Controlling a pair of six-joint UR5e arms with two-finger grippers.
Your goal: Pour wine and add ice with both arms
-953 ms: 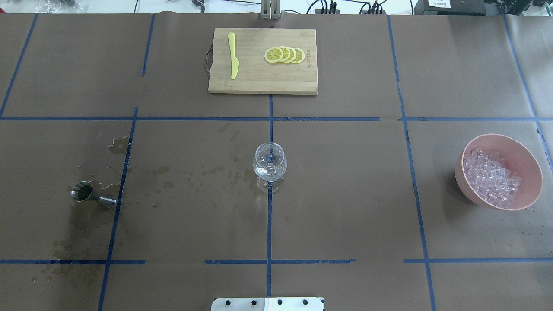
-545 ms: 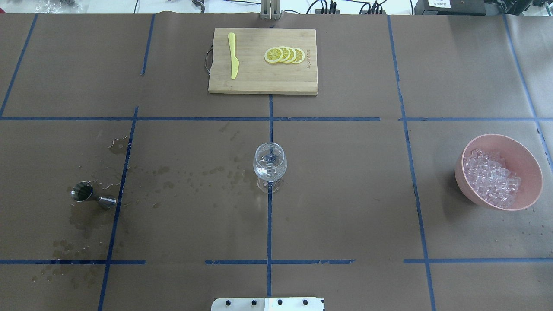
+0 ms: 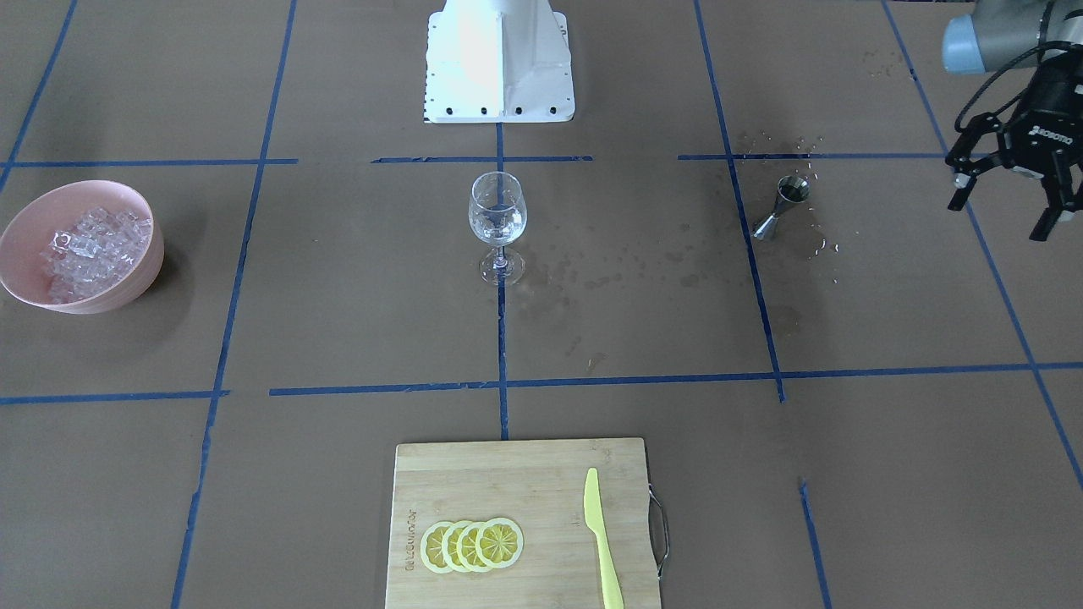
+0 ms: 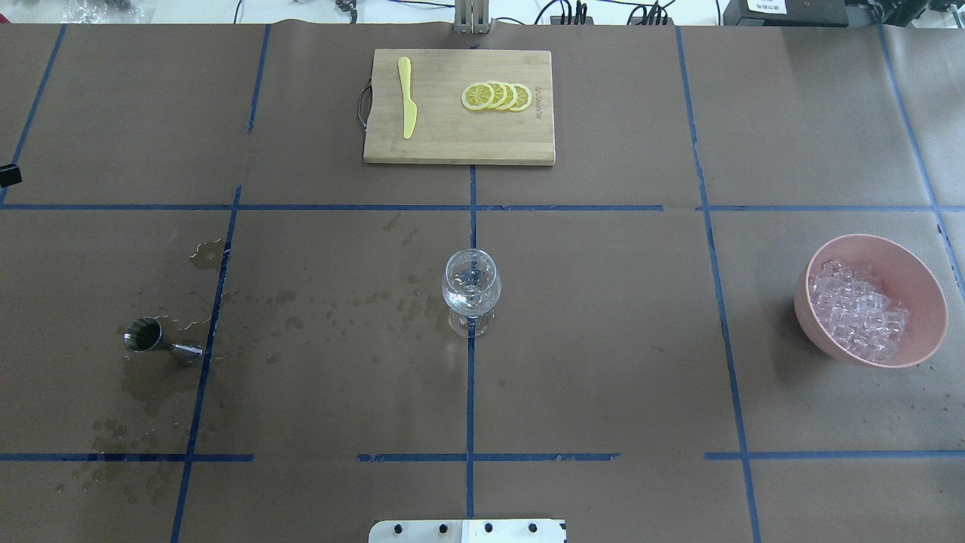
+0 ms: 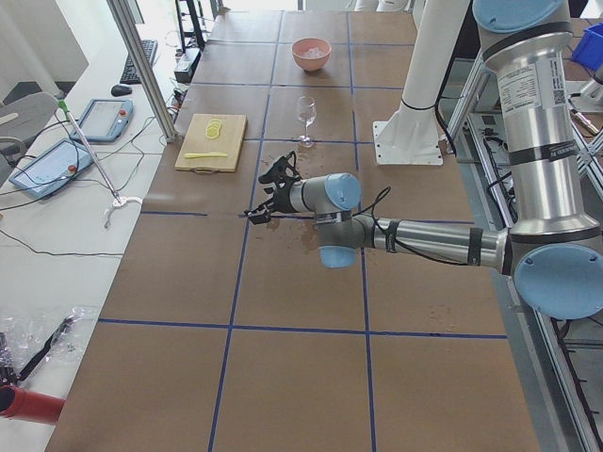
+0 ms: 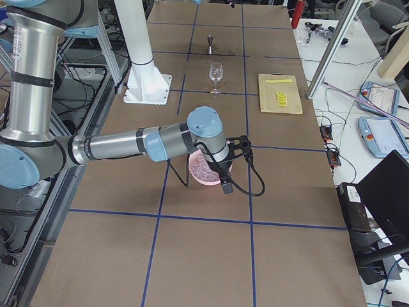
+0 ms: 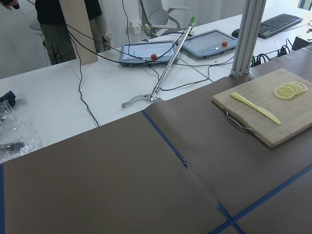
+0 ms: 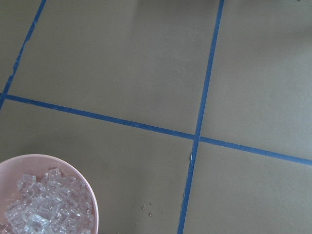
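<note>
The table (image 4: 603, 377) is covered in brown paper, with blue tape lines (image 4: 470, 392) making big squares. Beside it is a long white desk (image 7: 97, 102). On the desk lie two grey screens (image 7: 148, 51), a dark keyboard (image 7: 278, 23) and black wires (image 7: 79, 73). A silver post (image 7: 248, 36) stands at the table's edge. A grey chair (image 7: 161, 17) and a person (image 7: 58, 34) are behind the desk. The light is bright.
</note>
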